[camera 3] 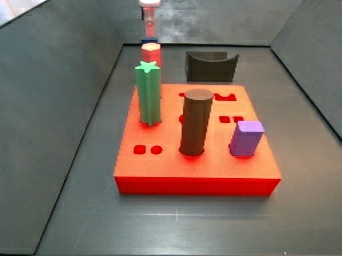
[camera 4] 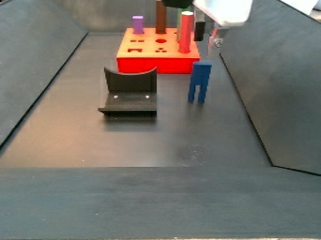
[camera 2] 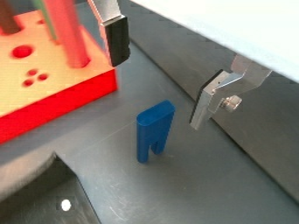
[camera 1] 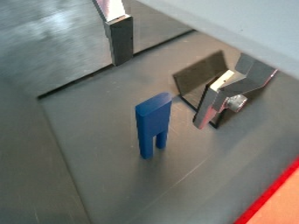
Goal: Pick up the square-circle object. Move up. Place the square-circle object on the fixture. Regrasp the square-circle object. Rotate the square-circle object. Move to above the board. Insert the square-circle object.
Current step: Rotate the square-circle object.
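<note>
1. The gripper (camera 2: pixel 163 74) hangs above the floor, jaws spread wide and empty — nothing between the plates.
2. Straight below stands the blue piece (camera 2: pixel 152 131), long axis upright, prongs down, just beside the red board (camera 2: pixel 65 101).
3. The fixture (camera 4: pixel 128 92) sits apart, to its left in a side view.

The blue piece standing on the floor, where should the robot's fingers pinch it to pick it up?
Probably the wide boxy top of the square-circle object, coming straight down. It stands upright on its two narrow prongs, so the top is free. The gripper hangs open above it, one finger either side.
</note>
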Controlling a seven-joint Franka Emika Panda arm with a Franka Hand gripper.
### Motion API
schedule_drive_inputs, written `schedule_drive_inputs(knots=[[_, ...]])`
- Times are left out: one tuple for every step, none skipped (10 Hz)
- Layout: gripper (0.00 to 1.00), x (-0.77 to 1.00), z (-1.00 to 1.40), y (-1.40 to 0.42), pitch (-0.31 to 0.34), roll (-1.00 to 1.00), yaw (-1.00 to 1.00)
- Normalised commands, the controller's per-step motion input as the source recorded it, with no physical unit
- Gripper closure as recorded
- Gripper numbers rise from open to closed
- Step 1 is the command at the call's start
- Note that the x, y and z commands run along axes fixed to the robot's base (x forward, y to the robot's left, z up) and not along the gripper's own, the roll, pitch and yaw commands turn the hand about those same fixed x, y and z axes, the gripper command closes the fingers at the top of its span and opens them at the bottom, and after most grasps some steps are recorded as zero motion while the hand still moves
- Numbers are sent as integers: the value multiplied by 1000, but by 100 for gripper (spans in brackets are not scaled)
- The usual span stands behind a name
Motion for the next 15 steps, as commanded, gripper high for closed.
schedule_drive_inputs(knots=[[0,39,-29,-3,6,-26,1000],[0,39,-29,-3,7,-28,1000],[0,39,-29,-3,7,-30,1000],[0,39,-29,-3,8,-31,1000],[0,39,-29,-3,8,-34,1000],[0,40,-29,-3,8,-35,1000],[0,39,-29,-3,9,-38,1000],[0,40,-29,-3,10,-41,1000],[0,40,-28,-3,11,-45,1000],[0,40,-28,-3,11,-47,1000],[0,40,-28,-3,13,-55,1000],[0,40,-28,-3,14,-58,1000],[0,40,-28,-3,16,-68,1000],[0,40,-28,-3,19,-79,1000],[0,40,-28,-3,22,-92,1000]])
